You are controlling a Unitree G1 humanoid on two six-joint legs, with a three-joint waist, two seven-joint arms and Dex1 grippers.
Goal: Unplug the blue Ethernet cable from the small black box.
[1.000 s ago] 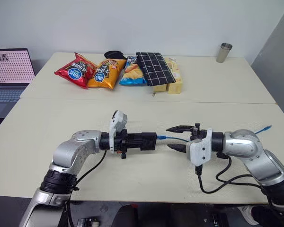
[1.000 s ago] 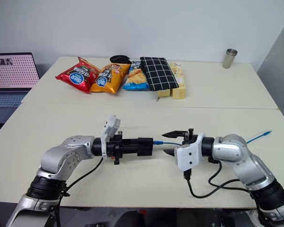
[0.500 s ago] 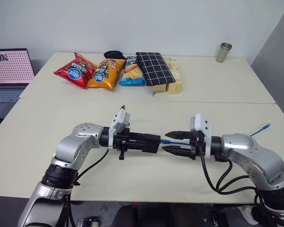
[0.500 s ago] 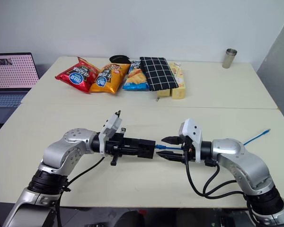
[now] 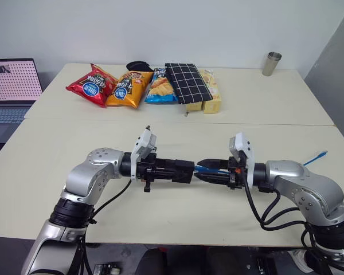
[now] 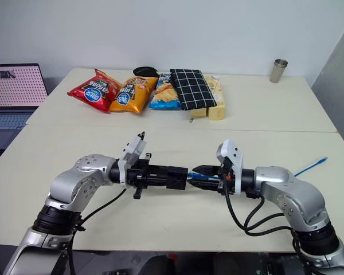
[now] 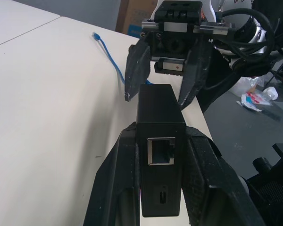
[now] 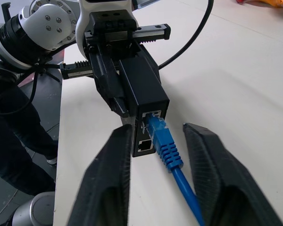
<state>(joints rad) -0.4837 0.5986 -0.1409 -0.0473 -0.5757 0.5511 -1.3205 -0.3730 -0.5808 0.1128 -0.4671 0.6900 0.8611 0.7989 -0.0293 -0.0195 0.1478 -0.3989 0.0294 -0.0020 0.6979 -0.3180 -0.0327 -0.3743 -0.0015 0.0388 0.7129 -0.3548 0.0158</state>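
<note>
The left gripper is clamped on the small black box above the middle of the near table, while the right gripper is half open around the blue Ethernet cable plug without holding it, so I think it may squeeze beside the latch and the plug stays in.

2 cream-topped tables stand pushed together, a thin seam running between them, against a plain pale wall under even, soft light. An open laptop with a pink dotted screen sits at the left edge on a separate grey surface. At the far table's back lie 3 snack bags, a black-and-white checked pouch and a yellow pack in a row, with a small dark object behind them. A metal cup stands at the far right corner, near a grey panel.
</note>
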